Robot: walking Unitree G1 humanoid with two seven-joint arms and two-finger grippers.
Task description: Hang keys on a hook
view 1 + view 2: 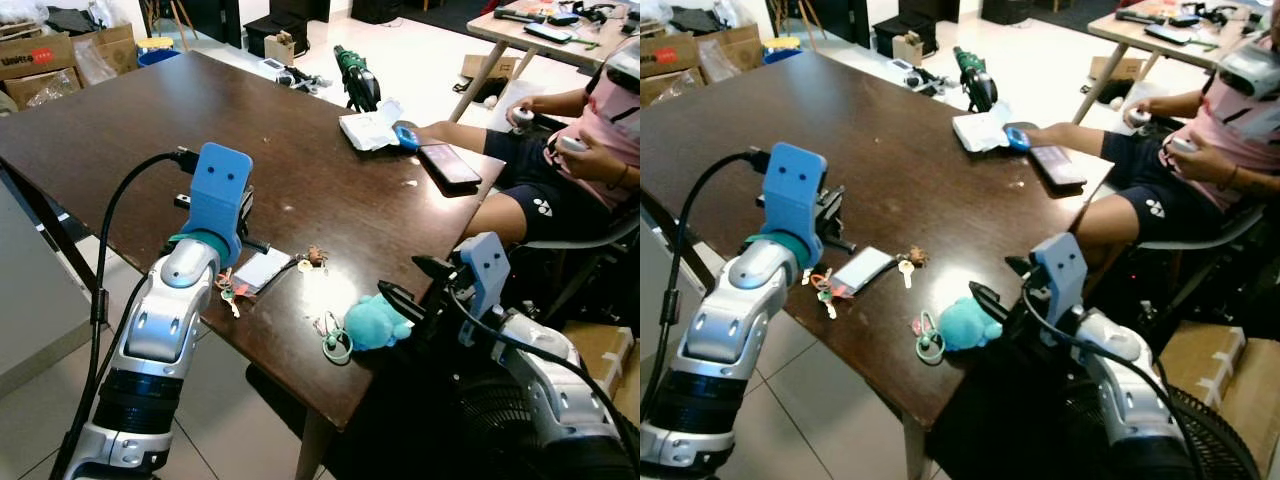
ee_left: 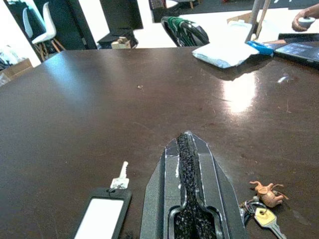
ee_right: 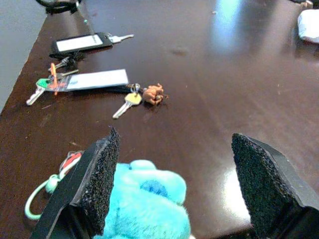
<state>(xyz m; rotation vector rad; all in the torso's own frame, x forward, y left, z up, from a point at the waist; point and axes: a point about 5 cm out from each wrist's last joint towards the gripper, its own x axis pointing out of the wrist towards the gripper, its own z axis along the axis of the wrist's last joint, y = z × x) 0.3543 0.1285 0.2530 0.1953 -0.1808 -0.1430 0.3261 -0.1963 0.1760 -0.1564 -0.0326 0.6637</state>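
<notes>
Several key bunches lie near the front edge of the dark bench point(image 1: 300, 130). In the left eye view the left gripper point(image 1: 232, 215) hovers above a white-tagged key bunch point(image 1: 262, 268), with a gold key and small brown charm point(image 1: 312, 257) at its 3 o'clock. Toward 5 o'clock from that sits a teal plush keychain point(image 1: 375, 322) with a pale green loop, close to the bench edge. The right gripper point(image 1: 418, 290) reaches in from 3 o'clock of the plush. A seated person point(image 1: 570, 150) is at the far right, and a phone point(image 1: 448, 163) lies on the bench.

The right eye view shows the same layout; no hook can be made out.

In the left wrist view the left jaws are pressed together with nothing between them. A black tag with a white window point(image 2: 102, 215) lies at 9 o'clock of them, the brown charm at 3 o'clock.

In the right wrist view the right jaws stand wide apart and bare, straddling the plush just ahead of the pads point(image 3: 102, 174).

The risk, as I judge it: closing on soft plush so near the edge could squeeze it out or push it off the bench. Gripping the toy rather than the loop would also leave the ring dangling and awkward to place on a hook.
</notes>
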